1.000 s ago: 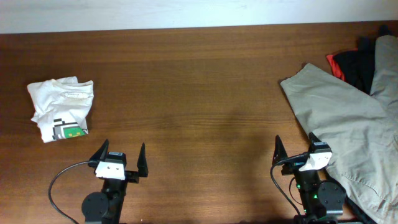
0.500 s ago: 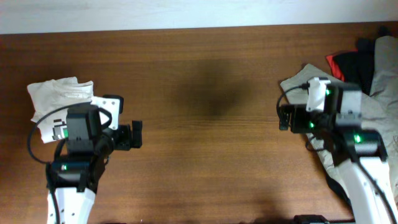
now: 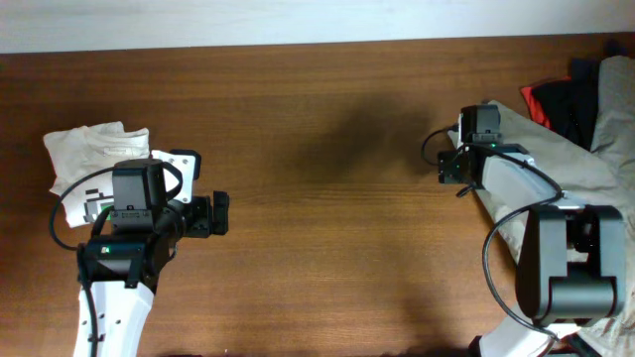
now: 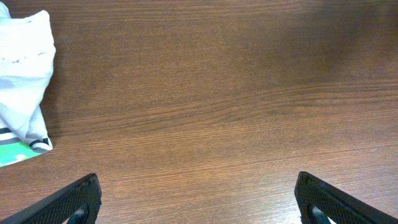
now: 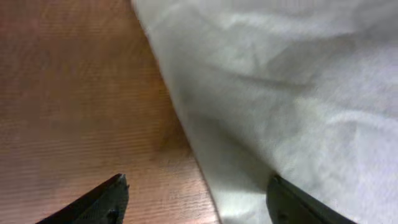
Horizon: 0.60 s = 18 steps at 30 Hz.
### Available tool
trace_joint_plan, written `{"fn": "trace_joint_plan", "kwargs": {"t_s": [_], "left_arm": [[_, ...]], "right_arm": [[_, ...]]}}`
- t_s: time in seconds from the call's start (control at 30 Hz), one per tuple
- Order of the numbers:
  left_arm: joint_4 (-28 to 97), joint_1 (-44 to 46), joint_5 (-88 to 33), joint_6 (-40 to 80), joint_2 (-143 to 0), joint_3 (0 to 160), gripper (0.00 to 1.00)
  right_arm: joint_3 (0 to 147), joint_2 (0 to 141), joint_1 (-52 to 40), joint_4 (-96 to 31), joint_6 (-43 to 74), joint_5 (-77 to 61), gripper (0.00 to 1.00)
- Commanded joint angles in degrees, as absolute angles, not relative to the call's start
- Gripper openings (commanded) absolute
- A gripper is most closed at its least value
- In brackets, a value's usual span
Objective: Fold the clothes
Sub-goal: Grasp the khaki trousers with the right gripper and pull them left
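Left arm [image 3: 111,297] rises from the near-left edge, white forearm, black wrist block on top, with the left gripper [image 3: 218,213] pointing right toward table centre; its two black fingertips [image 4: 71,202] sit wide apart at the bottom corners of the wrist view. Right arm [image 3: 511,178] extends far out from its base at the near-right and bends left at the wrist. The right gripper [image 3: 448,167] points left and sits low, its fingers [image 5: 102,200] also spread wide.
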<state>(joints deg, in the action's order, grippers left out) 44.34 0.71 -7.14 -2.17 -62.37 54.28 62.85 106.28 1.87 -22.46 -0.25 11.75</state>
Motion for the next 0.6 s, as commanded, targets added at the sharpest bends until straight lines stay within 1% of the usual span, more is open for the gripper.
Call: {"fn": "trace_joint_plan", "kwargs": {"t_s": [0.0,0.03,0.07,0.1,0.13,0.3,0.33,0.37,0.4,0.43,0.5,0.53,0.57], "left_arm": [[44.21,0.86,-7.99,-2.00,-62.13,55.44,0.99],[44.21,0.86,-7.99,-2.00,-62.13,55.44,0.99],[44.23,0.86,-7.97,-2.00,-62.13,55.44,0.99],[44.25,0.86,-7.99,-2.00,-62.13,55.44,0.99],[44.25,0.86,-7.99,-2.00,-62.13,55.44,0.99],[44.23,0.86,-7.99,-2.00,-62.13,55.44,0.99],[44.23,0.86,-7.99,-2.00,-62.13,55.44,0.99],[44.23,0.86,-7.99,-2.00,-62.13,55.44,0.99],[44.23,0.86,-7.99,-2.00,-62.13,55.44,0.99],[44.23,0.86,-7.99,-2.00,-62.13,55.44,0.99],[44.23,0.86,-7.97,-2.00,-62.13,55.44,0.99],[44.23,0.86,-7.97,-2.00,-62.13,55.44,0.99],[44.23,0.86,-7.97,-2.00,-62.13,55.44,0.99]], "right_arm": [[63.77,109.14,1.61,-20.67,-0.01,14.22,0.71],[63.77,109.73,1.61,-20.16,-0.01,14.22,0.56],[63.77,109.86,1.63,-19.59,0.01,14.24,0.38],[63.77,109.86,1.63,-19.22,-0.01,14.26,0.15],[63.77,109.86,1.63,-19.20,0.01,14.26,0.04],[66.22,108.14,1.61,-19.92,0.43,17.56,0.04],[68.01,107.70,1.50,-19.90,0.40,16.95,0.38],[68.71,107.72,1.50,-19.57,-0.73,14.52,0.53],[68.71,108.07,1.50,-19.40,-0.73,14.39,0.58],[68.71,108.90,1.52,-19.20,-0.71,14.39,0.70],[68.71,110.45,1.52,-19.00,-0.71,14.41,0.79],[68.69,111.20,1.52,-18.74,-0.71,14.41,0.80],[68.69,111.94,1.56,-18.04,-0.71,14.41,0.84]]}}
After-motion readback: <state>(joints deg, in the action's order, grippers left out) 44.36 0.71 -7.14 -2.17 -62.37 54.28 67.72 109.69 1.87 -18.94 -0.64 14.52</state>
